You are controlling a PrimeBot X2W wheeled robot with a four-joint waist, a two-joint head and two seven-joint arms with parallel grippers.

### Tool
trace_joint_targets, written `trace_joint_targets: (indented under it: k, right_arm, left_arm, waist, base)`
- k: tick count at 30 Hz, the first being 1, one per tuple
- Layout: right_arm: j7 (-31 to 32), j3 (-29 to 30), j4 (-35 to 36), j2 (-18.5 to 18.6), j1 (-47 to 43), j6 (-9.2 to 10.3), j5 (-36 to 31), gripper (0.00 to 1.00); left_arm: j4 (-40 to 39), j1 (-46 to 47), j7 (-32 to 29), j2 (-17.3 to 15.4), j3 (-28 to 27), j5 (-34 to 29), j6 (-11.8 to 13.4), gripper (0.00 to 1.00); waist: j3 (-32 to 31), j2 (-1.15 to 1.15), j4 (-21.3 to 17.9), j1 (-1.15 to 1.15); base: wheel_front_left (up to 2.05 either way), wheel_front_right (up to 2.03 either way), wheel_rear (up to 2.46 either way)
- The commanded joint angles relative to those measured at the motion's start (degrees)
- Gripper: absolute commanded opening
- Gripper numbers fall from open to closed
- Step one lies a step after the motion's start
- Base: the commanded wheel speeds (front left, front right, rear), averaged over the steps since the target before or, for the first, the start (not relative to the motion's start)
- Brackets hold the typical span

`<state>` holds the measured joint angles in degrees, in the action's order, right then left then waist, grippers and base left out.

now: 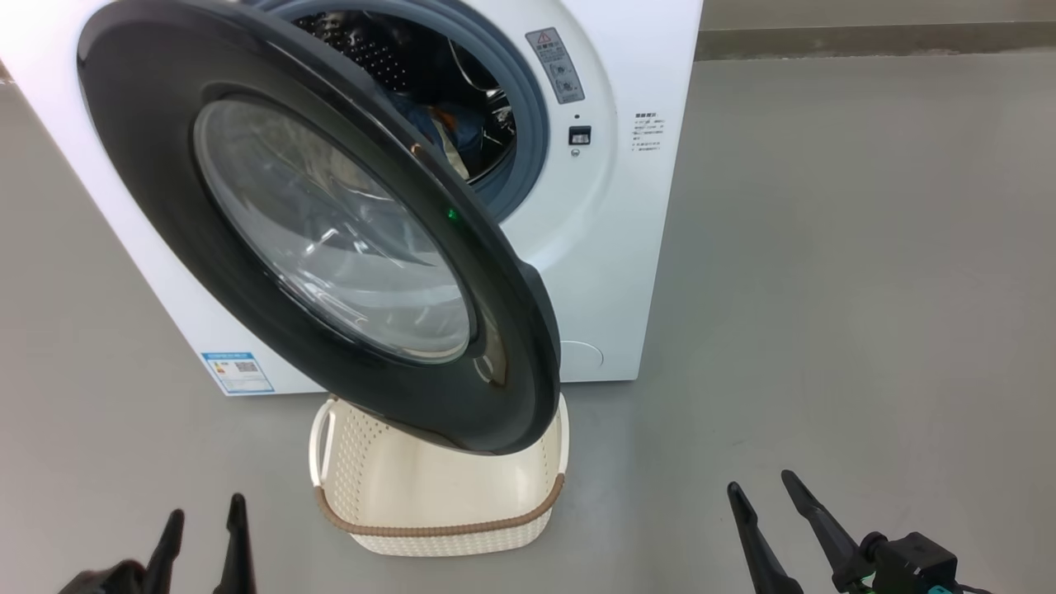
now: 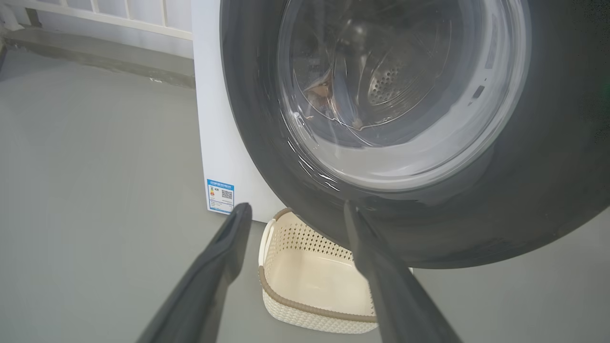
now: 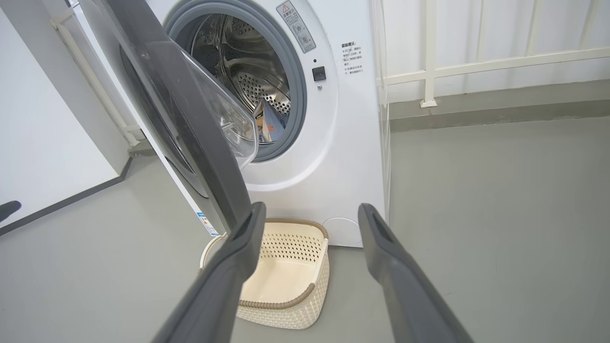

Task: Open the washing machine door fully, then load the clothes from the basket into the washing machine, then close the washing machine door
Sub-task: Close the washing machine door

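Note:
The white washing machine (image 1: 610,247) stands ahead on the floor. Its round black door (image 1: 165,214) with the clear glass bowl (image 1: 330,239) hangs partly open, swung out over the basket. Blue clothes (image 1: 450,136) lie inside the steel drum (image 3: 248,71). The cream basket (image 1: 437,528) with a brown rim sits on the floor under the door, with nothing in it. My left gripper (image 1: 205,520) is open at the lower left, apart from the door and holding nothing. My right gripper (image 1: 763,487) is open at the lower right, also with nothing in it. In the left wrist view the door (image 2: 548,181) looms close ahead.
Grey floor (image 1: 866,289) spreads wide to the right of the machine. A white railing (image 3: 476,66) and a low grey kerb run behind it. A white wall (image 3: 43,143) stands to the machine's left in the right wrist view.

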<state>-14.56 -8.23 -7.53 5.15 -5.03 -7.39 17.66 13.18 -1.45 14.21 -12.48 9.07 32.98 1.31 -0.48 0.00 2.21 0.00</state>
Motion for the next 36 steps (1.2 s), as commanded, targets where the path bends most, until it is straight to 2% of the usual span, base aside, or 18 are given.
trace_joint_targets:
  k: [1, 5, 8, 13, 31, 32, 34, 36]
  right_arm:
    - [-0.44, -1.08, 1.67, 0.48, 0.47, -0.1, 0.06, 1.0]
    - [-0.44, -0.58, 1.95, 0.48, 0.17, -0.1, -0.09, 1.0]
    - [-0.44, 0.74, 2.25, 0.23, -0.14, -0.1, -0.41, 1.0]
    - [-0.44, 2.29, 2.55, -0.28, -0.48, -0.1, -0.74, 1.0]
    - [-0.44, 4.16, 1.78, -0.52, -0.34, -0.1, -1.41, 0.99]
    - [-0.44, 4.29, 1.66, -0.55, -0.34, -0.1, -1.41, 0.73]
    - [-0.44, 4.41, 1.56, -0.63, -0.27, -0.1, -1.33, 0.0]
    - [-0.44, 4.37, 1.5, -0.69, -0.18, -0.1, -1.1, 0.0]
  left_arm:
    - [-1.73, 1.15, 0.75, -0.91, -2.71, -1.02, 0.29, 1.0]
    - [-3.31, -1.71, 0.77, 1.53, -5.94, -5.38, -0.06, 1.0]
    - [-3.52, -3.6, 0.77, 3.45, -8.21, -8.59, -1.3, 1.0]
    - [-3.69, -5.03, 0.78, 5.21, -10.91, -11.42, -2.57, 1.0]
    - [-2.58, -5.45, 0.78, 8.62, -15.51, -15.25, -6.01, 1.0]
    - [-2.52, -5.44, 0.78, 8.71, -15.65, -15.34, -6.11, 1.0]
    - [-2.41, -5.39, 0.78, 8.88, -15.92, -15.52, -6.3, 1.0]
    - [-2.33, -5.33, 0.78, 9.03, -16.14, -15.65, -6.48, 1.0]
  waist:
    - [-0.03, 0.0, 0.15, 0.0]
    - [-0.08, 0.0, 0.59, 0.0]
    - [-0.22, 0.0, 0.87, 0.0]
    - [-0.63, 0.0, 0.94, 0.0]
    - [-1.21, 0.0, 1.59, 0.0]
    - [-1.22, 0.0, 1.62, 0.0]
    - [-1.25, 0.0, 1.67, 0.0]
    - [-1.28, 0.0, 1.69, 0.0]
  base:
    - [0.0, 0.0, 0.0]
    - [0.0, 0.0, 0.0]
    - [0.0, 0.0, 0.0]
    - [0.0, 0.0, 0.0]
    - [0.0, 0.0, 0.0]
    - [0.0, 0.0, 0.0]
    - [0.0, 0.0, 0.0]
    - [0.0, 0.0, 0.0]
